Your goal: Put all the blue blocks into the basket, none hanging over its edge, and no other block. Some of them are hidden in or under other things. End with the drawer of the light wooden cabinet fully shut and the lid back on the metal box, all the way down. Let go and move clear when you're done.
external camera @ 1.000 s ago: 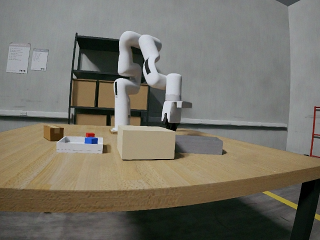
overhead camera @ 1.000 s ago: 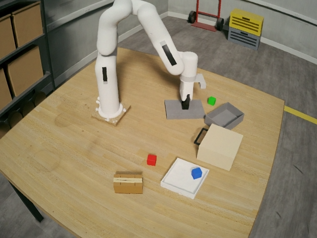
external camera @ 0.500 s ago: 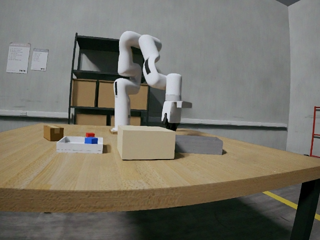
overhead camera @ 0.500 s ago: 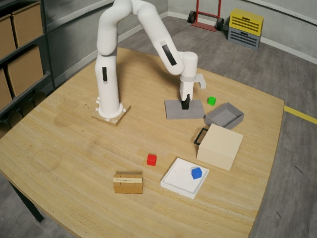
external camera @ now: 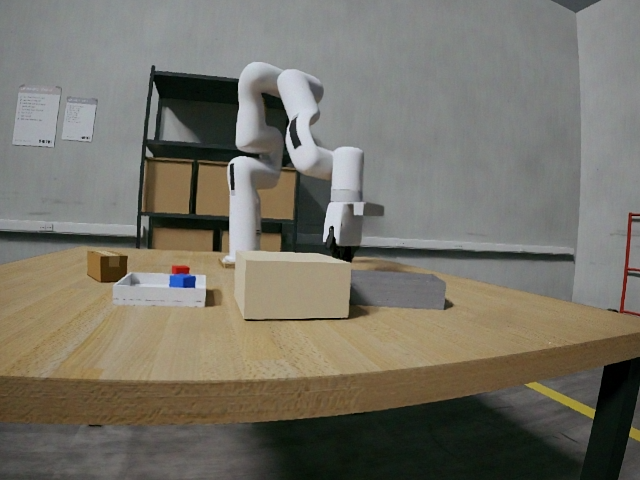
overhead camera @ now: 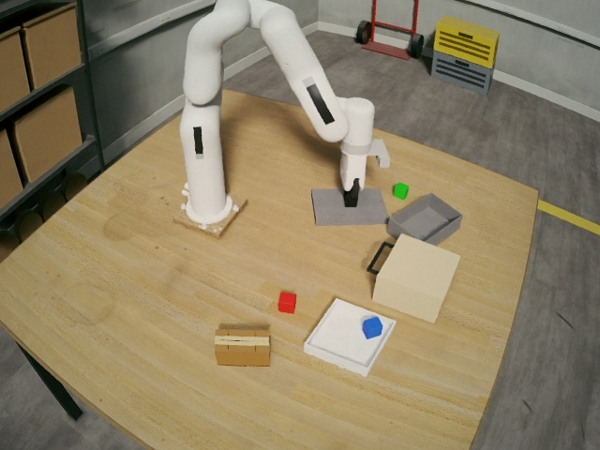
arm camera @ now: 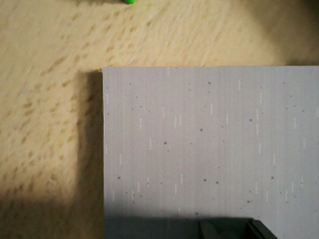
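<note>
Top view shows, from left to right, a brown carton [overhead camera: 243, 354] [external camera: 107, 266], then a red block [overhead camera: 287, 302] [external camera: 179, 269]. One blue block [overhead camera: 372, 327] [external camera: 182, 280] is held within the white tray [overhead camera: 317, 352] [external camera: 155, 296]. A flat grey panel [overhead camera: 329, 209] [arm camera: 199, 139] is overhung by the narrowly set jaws; whether anything is grasped cannot be told. Farther right are seen a green block [overhead camera: 400, 190] [arm camera: 129, 1], the light wooden cabinet [overhead camera: 419, 276] [external camera: 292, 289], its black handle [overhead camera: 372, 266] turned left, and an open grey container [overhead camera: 448, 227] [external camera: 398, 289] on the tabletop [overhead camera: 193, 300] [external camera: 439, 341] [arm camera: 40, 139].

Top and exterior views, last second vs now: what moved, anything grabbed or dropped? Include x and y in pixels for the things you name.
Nothing visibly changed. No visible travel, grab or release: the tool [overhead camera: 351, 198] [external camera: 342, 253] [arm camera: 229, 230] is still down at the flat grey lid [overhead camera: 326, 208] [arm camera: 189, 144]. Blue block [overhead camera: 372, 327] [external camera: 181, 281], red block [overhead camera: 287, 302] [external camera: 180, 269], green block [overhead camera: 400, 190] [arm camera: 129, 1] and cabinet [overhead camera: 419, 271] [external camera: 294, 289] all stayed put.
</note>
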Robot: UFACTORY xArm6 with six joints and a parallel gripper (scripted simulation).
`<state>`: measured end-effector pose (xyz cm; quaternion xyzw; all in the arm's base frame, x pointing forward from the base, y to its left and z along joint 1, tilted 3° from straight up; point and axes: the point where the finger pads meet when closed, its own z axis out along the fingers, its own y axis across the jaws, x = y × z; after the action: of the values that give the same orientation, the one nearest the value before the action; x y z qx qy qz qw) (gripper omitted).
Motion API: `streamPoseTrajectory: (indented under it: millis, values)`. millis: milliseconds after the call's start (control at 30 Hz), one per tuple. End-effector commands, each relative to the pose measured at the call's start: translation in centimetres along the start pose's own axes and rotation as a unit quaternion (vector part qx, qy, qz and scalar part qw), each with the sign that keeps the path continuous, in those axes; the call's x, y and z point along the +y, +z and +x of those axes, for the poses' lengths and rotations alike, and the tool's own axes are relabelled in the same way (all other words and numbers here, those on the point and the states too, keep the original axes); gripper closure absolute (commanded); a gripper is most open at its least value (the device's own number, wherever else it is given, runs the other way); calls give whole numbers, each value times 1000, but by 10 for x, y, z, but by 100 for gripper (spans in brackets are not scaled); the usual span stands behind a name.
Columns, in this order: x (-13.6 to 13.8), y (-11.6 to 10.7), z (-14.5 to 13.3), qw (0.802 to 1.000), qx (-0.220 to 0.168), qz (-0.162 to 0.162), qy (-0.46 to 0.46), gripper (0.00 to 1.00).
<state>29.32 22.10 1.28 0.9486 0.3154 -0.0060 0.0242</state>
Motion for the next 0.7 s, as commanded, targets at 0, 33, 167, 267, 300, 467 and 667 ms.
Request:
streamPoseTrajectory:
  millis: [0,33,167,267,300,467,667]
  values:
    - [0,-1,1,1000,2,0,0,100]
    - [0,-1,1,1000,2,0,0,100]
    - [0,-2,1,1000,2,0,0,100]
    - [0,-5,1,1000,2,0,0,100]
    - [0,-6,1,1000,2,0,0,100]
    - [0,-16,1,1000,2,0,0,100]
    - [0,-28,1,1000,2,0,0,100]
